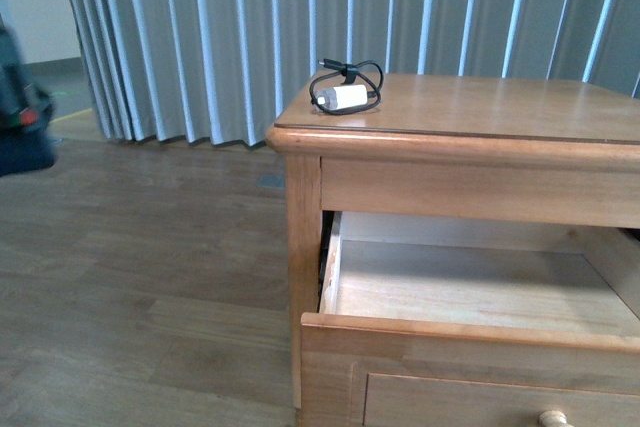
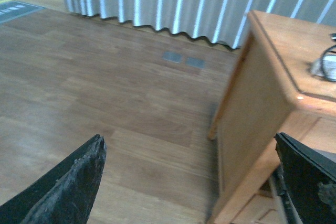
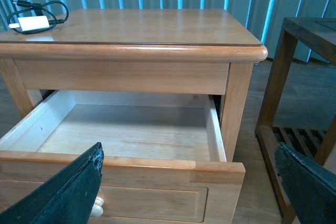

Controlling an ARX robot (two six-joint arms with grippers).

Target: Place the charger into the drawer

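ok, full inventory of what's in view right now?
charger: 1, white block, black looped cable, front left corner of cabinet top
cabinet: 1, brown wood, in front of robot
drawer: 1, pale wood inside, pulled open, nothing visible in it
knob: 1, pale, on drawer front
curtain: 1, grey-blue, pleated, behind cabinet
floor: brown wood planks
floor plates: 2, grey, near curtain
side table: 1, dark wood, right of cabinet
dark shape: 1, blurred, far left, unidentifiable
left gripper: black, open, empty, over floor left of cabinet
right gripper: black, open, empty, facing open drawer
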